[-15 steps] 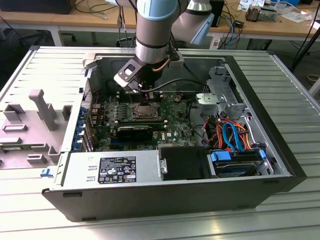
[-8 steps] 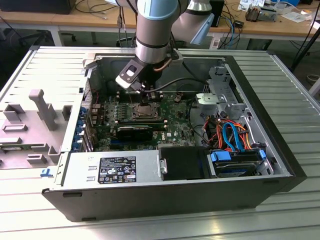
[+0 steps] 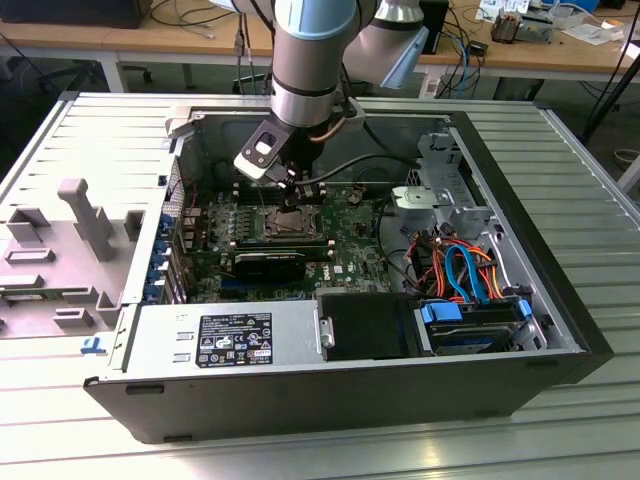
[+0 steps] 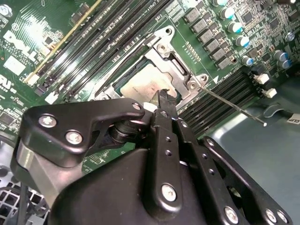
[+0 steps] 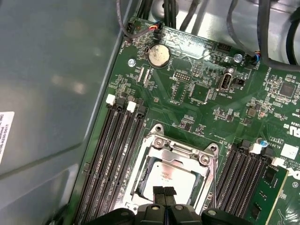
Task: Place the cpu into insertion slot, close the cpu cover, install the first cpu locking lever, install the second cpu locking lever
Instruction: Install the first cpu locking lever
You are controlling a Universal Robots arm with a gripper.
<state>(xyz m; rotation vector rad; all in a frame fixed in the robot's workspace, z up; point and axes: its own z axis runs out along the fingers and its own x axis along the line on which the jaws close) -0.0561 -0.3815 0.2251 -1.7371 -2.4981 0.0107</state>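
Reaching down into an open computer case [image 3: 300, 400], the robot arm [image 3: 310, 60] hangs its gripper [image 3: 290, 203] directly over the insertion slot [image 3: 288, 226] in the exterior view. The slot lies just off the picture's middle, at ten o'clock. From the slot, a black expansion card [image 3: 270, 263] sits just beside it at six o'clock, a grey power supply [image 3: 225, 335] lies farther out at seven o'clock, and a bundle of orange and blue cables [image 3: 465, 270] is well apart at three o'clock, toward the exterior view's right. In the second wrist view the gripper [image 4: 164, 99] has its black fingers drawn together with nothing between them. Their tips are just above or touching the cpu [image 4: 140, 84]; which of the two cannot be told. The cpu lies flat in the slot, and the cpu cover [image 4: 180, 70] appears folded down around it, its window framing the chip. A thin locking lever [image 4: 229, 105] juts free from the cover's corner across a bank of memory slots [image 4: 225, 86], not latched. In the first wrist view the fingertips [image 5: 159, 192] show as a tight pair at the edge of the cpu [image 5: 171, 172]. The cpu cover [image 5: 180, 149] rings the chip, and a coin battery [image 5: 158, 55] sits well apart on the green board [image 5: 206, 112]. Judged from this, the cpu is seated and the cover seems lowered, while the levers look left to install. The second lever's state is unclear.
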